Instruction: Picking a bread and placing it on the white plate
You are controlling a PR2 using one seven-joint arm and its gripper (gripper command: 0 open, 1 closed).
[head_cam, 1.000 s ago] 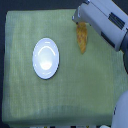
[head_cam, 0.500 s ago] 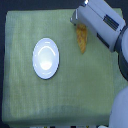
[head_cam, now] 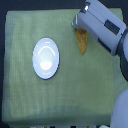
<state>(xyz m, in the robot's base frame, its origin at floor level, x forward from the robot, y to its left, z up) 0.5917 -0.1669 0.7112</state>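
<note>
Where arm covers bread (head_cam: 81, 42) top | gripper (head_cam: 78, 26) jaws unreadable | white plate (head_cam: 46, 58) clear

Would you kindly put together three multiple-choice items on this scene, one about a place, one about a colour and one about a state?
1. Where is the bread relative to the plate?
A. on the plate
B. toward the exterior view's right and higher in the picture
C. toward the exterior view's left

2. What colour is the cloth under them?
A. red
B. blue
C. yellow-green

3. What does the plate hold?
A. nothing
B. the bread
C. a cup

Answers:
1 B, the bread lies apart from the plate, under the gripper.
2 C, the whole cover looks yellow-green.
3 A, its white surface is bare.

Whether the fingers are open or shut cannot be told.
</note>
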